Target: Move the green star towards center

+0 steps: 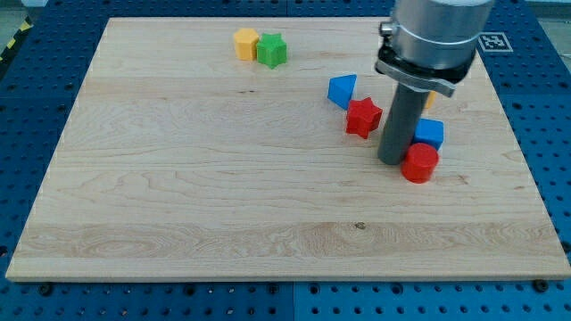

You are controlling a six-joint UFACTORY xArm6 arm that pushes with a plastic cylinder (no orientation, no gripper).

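The green star (272, 50) lies near the view's top, left of the middle, touching a yellow hexagon-like block (246, 43) on its left. My tip (392, 161) rests on the board at the view's right, far from the green star. It stands between a red star (363, 117) on its left and a red cylinder (419, 164) on its right, close to the cylinder.
A blue wedge-shaped block (342, 90) lies up-left of the red star. A blue cube (429, 134) sits just above the red cylinder, right of the rod. A bit of a yellow block (430, 98) shows behind the rod. The wooden board (178, 196) sits on a blue pegboard.
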